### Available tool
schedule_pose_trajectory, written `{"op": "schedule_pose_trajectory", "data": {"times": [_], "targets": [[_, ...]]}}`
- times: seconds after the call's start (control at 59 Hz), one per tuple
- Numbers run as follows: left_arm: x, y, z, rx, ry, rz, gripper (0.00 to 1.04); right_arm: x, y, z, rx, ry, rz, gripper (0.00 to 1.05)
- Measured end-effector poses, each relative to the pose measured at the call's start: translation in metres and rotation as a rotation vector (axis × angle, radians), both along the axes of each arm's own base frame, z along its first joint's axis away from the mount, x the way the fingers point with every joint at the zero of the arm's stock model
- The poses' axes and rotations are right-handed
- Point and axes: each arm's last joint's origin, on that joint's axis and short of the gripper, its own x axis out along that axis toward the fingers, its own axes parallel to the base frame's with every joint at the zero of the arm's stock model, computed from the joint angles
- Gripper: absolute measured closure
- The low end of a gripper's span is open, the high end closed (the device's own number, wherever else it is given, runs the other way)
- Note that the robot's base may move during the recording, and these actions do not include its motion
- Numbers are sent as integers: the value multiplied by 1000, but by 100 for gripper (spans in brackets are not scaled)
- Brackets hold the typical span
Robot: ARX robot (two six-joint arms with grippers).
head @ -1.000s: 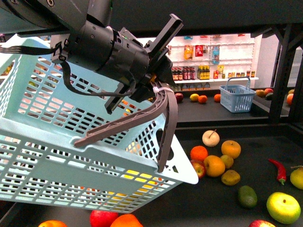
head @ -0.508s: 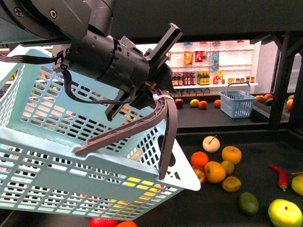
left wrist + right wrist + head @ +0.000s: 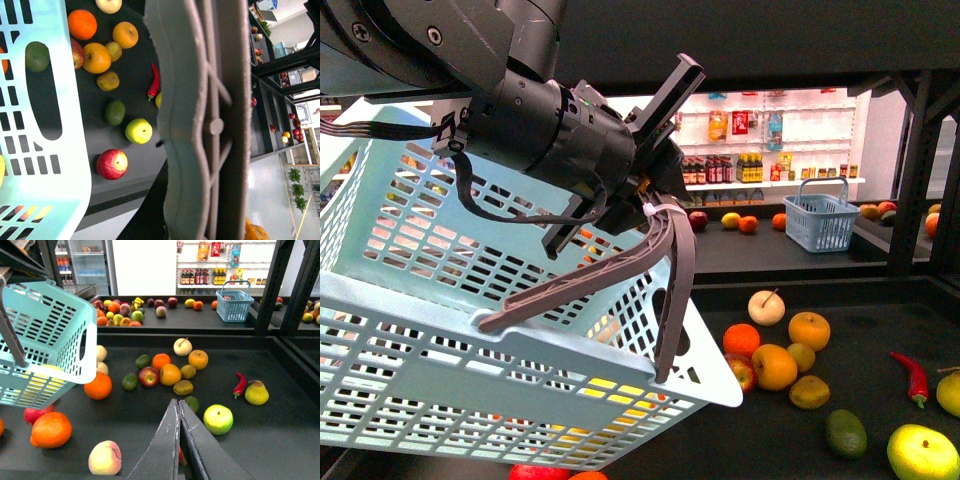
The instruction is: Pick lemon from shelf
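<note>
My left gripper [image 3: 655, 205] is shut on the grey handle [image 3: 620, 265] of a light blue slotted basket [image 3: 440, 330] and holds it tilted above the left part of the shelf's black tray deck [image 3: 880, 330]. The handle [image 3: 200, 125] fills the left wrist view. Something yellow [image 3: 605, 380] shows through the basket's slots, also in the right wrist view [image 3: 40, 375]; I cannot tell if it is the lemon. Two small yellowish fruits [image 3: 188, 371] [image 3: 183, 387] lie among the loose fruit. My right gripper [image 3: 177, 402] is shut and empty, low over the deck's front.
Loose on the deck lie oranges [image 3: 50, 429], a peach [image 3: 105, 457], a red apple [image 3: 148, 376], a green apple [image 3: 218, 419], a red chilli [image 3: 240, 384] and a pear [image 3: 256, 393]. A second blue basket [image 3: 232, 302] stands on a farther deck. Black posts [image 3: 300, 285] rise at the right.
The fruit and the basket sit slightly lower in the front view than a second ago. The left gripper keeps its hold on the handle. Almost nothing moved in the last half second.
</note>
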Motion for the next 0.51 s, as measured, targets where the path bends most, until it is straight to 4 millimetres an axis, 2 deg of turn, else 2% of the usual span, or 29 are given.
{"op": "schedule_pose_trajectory", "data": {"times": [0.068,0.119,0.271,0.508], "targets": [[0,0,0,0,0,0,97,0,0,0,0,0,0,102],[0,0,0,0,0,0,97,0,0,0,0,0,0,95],[0,0,0,3,-5,6,97,0,0,0,0,0,0,66],[7,4,4,16,-161,139,97,0,0,0,0,0,0,26]]}}
